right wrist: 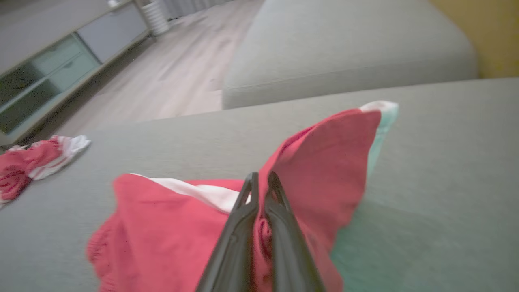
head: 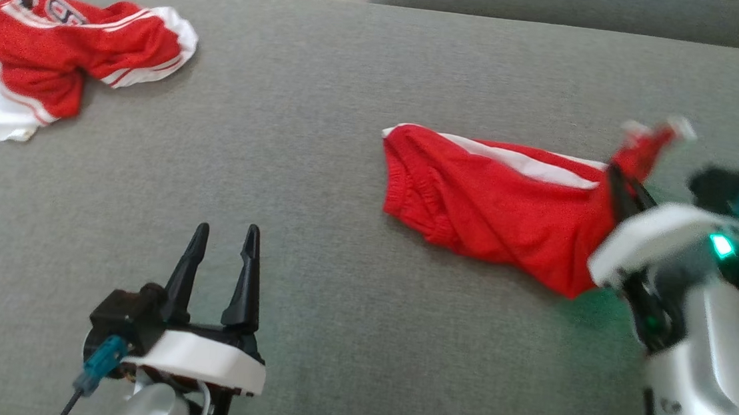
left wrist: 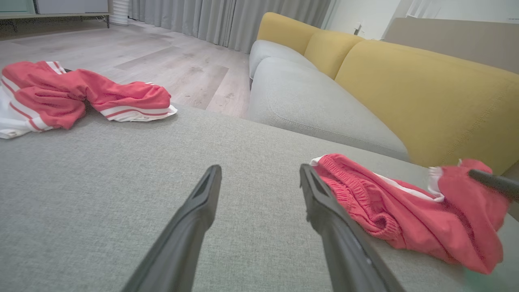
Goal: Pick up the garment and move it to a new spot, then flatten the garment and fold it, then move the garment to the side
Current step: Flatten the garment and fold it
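The garment (head: 497, 202) is a pair of red shorts with a white side stripe, lying on the grey cushion (head: 320, 163) at the right. My right gripper (head: 620, 181) is shut on its right end, and a red flap of cloth with a white hem stands up above the fingers (right wrist: 259, 190). The garment (right wrist: 162, 227) trails left from that grip; its elastic waistband end (left wrist: 348, 190) rests on the cushion. My left gripper (head: 225, 236) stands open at the lower left, above bare cushion, well left of the garment (left wrist: 405, 215), with nothing between its fingers (left wrist: 202, 202).
A second red and white garment (head: 54, 59) lies crumpled at the cushion's far left corner (left wrist: 81, 97). Behind the cushion are a grey sofa seat (left wrist: 316, 109) with yellow back cushions (left wrist: 425, 93), wooden floor (left wrist: 162, 61) and a low cabinet (right wrist: 61, 69).
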`<state>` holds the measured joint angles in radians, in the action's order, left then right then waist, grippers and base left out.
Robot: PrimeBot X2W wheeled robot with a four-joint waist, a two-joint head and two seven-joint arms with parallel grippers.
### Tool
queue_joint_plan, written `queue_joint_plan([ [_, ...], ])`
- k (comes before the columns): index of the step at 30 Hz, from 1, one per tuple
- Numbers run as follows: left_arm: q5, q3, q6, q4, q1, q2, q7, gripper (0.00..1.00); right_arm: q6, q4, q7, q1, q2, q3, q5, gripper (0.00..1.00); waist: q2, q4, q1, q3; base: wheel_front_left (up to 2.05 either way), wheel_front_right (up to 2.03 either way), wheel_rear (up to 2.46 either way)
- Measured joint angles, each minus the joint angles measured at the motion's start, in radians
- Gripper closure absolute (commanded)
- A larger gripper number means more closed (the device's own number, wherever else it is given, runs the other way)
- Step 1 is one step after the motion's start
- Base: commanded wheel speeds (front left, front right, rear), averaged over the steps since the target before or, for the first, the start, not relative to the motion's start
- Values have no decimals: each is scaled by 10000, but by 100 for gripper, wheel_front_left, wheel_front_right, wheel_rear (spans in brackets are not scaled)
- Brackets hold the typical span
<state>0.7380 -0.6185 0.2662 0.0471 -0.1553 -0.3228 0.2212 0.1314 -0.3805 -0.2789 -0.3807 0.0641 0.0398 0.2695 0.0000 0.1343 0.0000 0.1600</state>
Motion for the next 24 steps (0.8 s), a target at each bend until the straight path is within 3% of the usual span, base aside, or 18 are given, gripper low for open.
queue_joint_plan([
  [8,0,-35,-35,61,-28,146,2,0,0,107,-79,-887,0,-2454,1091,100,0,611,0,61,0,0,0],
  [11,0,-38,-113,117,-34,190,13,0,0,-399,-75,-1203,0,-3536,1630,100,0,934,0,143,0,0,0],
  [20,2,-42,-201,282,-55,288,92,0,0,-2034,198,-1691,13,-4817,2146,99,0,1385,1,355,0,0,0],
  [21,2,-42,-201,311,-56,295,92,0,0,-2102,291,-1710,15,-4945,2190,67,0,1380,0,359,0,0,0],
  [22,2,-40,-201,332,-56,301,92,0,0,-2148,372,-1731,17,-5076,2268,54,0,1365,0,359,0,0,0],
  [23,2,-38,-201,360,-56,303,94,0,0,-2157,470,-1757,23,-5214,2360,4,0,1343,1,353,0,0,0],
  [24,2,-36,-201,378,-56,309,98,0,0,-2165,587,-1803,23,-5317,2452,0,0,1312,0,345,0,0,0],
])
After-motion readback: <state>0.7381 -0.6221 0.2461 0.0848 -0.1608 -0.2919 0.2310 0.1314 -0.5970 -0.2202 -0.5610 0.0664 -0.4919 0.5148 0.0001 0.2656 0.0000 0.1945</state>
